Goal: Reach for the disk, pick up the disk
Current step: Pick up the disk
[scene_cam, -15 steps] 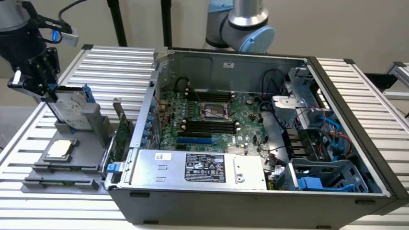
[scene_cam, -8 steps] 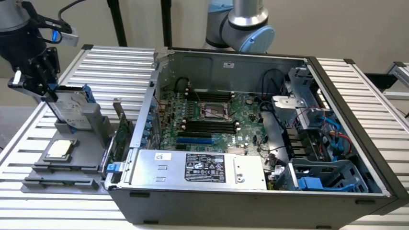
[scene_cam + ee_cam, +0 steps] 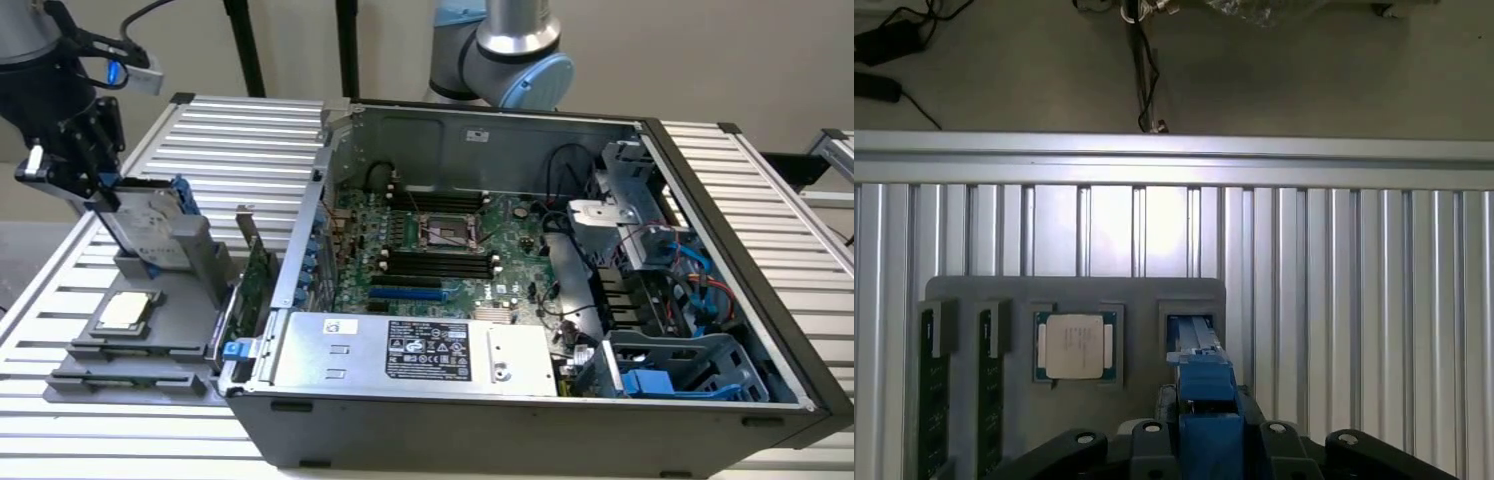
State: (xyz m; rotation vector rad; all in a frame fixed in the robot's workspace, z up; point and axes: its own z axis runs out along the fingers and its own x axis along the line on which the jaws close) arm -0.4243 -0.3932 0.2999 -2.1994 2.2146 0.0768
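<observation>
as far as i can read it from the wrist view, the fingers are clenched on the disk, one on each flat side, with the blue frame filling the gap between them. the gripper looks straight down the disk's thin edge towards the grey holder. so the disk doesn't lie off to any side of the fingers - it sits directly between them and runs away below.

in the exterior view the gripper has the disk by its upper end. the disk stands on edge, roughly upright, its long axis rising out of the holder. the silver face and white label turn towards the exterior view's front, and the blue frame shows along the far edge. its lower end is down at the holder's raised slot block. i can't tell whether it rests in the slot or hangs just clear. my judgement is that the grasp is made and the lift is barely begun, if at all - the way out is straight up along that long axis.

the small square chip lies flat in its own pocket of the holder, just beside the disk's slot. two memory sticks sit in the holder beyond the chip. the open computer case stands beside the holder, and both rest on the ribbed aluminium table.
</observation>
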